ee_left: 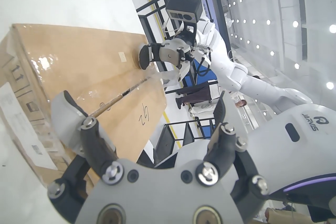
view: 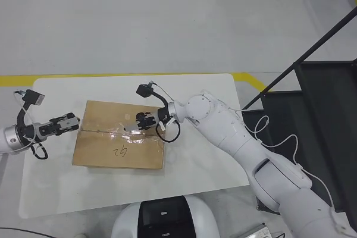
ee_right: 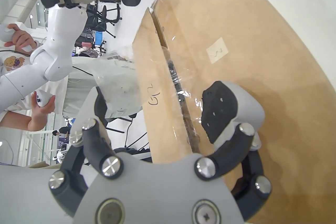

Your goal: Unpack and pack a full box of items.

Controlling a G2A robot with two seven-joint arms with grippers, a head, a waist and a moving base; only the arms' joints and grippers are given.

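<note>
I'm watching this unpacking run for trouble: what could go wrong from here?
1. Clear tape covers the box seam; the right tool, open over it, may slip off the glossy film or tear cardboard.
2. The left tool sits open at the box's opposite end without gripping, so a pull might slide the box across the table.

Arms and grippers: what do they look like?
The left arm and right arm have rounded white shells, black cables looped at the wrists. The left gripper and right gripper have a grey base plate, black linkages with silver screws, pale fingers with black pads.
</note>
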